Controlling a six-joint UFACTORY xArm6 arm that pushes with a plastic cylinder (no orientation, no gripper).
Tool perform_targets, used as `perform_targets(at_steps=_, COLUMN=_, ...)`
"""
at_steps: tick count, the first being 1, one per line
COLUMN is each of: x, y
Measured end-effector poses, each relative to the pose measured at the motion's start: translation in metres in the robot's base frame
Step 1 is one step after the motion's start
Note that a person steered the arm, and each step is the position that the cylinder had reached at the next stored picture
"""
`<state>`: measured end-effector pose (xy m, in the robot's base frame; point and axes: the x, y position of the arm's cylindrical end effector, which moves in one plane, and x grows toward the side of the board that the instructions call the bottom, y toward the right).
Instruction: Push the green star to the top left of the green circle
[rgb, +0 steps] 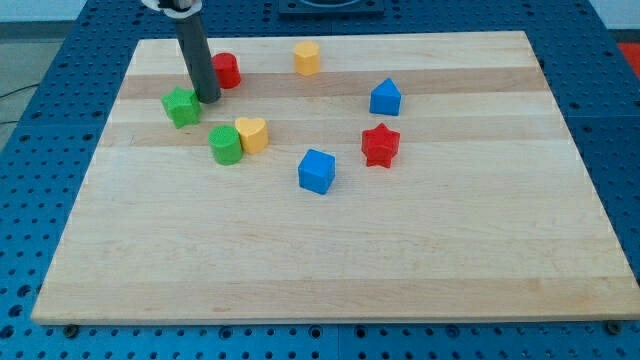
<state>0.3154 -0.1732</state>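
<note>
Left to right on the wooden bench (330, 250). Green star (181, 106) sits far toward the view's left, upper part of the board. My tip (208, 99) is right at the star's right edge, touching or just about; contact can't be confirmed. Green circle (226, 145) lies just below and to the right of the star, close but apart, so the star already looks up-left of it; task reads as nearly or fully done, maybe a small tidy nudge left.

Handling guess: star looks like a small rigid block, light, slides easily on smooth wood, not fragile. No gripping here, only pushing. Best contact is a flat notch between points, pushed through its middle; hitting a point off-centre would likely spin it.

No pincer on this arm, just the dark rod, so nothing opens, closes or holds anything. Rod comes down from the view's top, leaning slightly.

Moving on right: red block (227, 70) just behind the rod, partly hidden, shape unclear. Yellow heart (252, 133) touching or nearly touching the green circle's right side. Yellow block (307, 58), hexagon-ish, near the top edge. Blue cube (317, 171) around the middle. Red star (380, 145) to its right, blue block (385, 98), triangular, above that. Right part of the bench holds no blocks.

Risk: pushing harder leftward could send the star toward the board edge.
</note>
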Motion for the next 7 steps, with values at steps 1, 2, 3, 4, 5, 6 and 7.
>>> perform_targets(at_steps=1, x=-0.034, y=-0.027)
perform_targets(at_steps=2, x=-0.017, y=-0.067)
perform_targets(at_steps=3, x=0.011, y=-0.041)
perform_targets(at_steps=4, x=0.014, y=0.029)
perform_targets(at_steps=5, x=0.007, y=0.033)
perform_targets(at_steps=6, x=-0.013, y=-0.012)
perform_targets(at_steps=7, x=-0.023, y=-0.08)
